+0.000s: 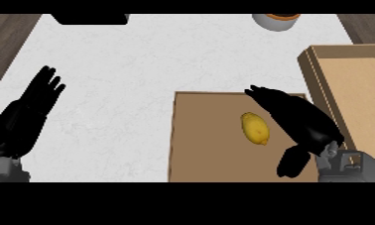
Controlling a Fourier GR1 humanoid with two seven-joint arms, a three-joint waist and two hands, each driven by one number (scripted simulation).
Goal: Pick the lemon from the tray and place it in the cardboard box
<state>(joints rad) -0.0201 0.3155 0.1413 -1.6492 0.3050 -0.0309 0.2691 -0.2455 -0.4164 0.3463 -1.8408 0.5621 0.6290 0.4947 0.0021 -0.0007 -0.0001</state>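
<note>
A yellow lemon [255, 128] lies on the flat brown tray [205, 140] at the lower middle of the head view. My right hand [300, 120] hovers just right of the lemon, fingers stretched toward the tray's far edge and thumb hanging down near the front; it is open and holds nothing. The cardboard box [344, 85] stands at the right edge, directly beside the tray, partly cut off by the frame. My left hand [33, 107] rests open at the far left, fingers up.
A grey pot with an orange inside [276, 21] stands at the back right. A dark object [92, 18] sits at the back left edge. The white marble counter [147, 70] spans the middle, with wooden floor at both far corners.
</note>
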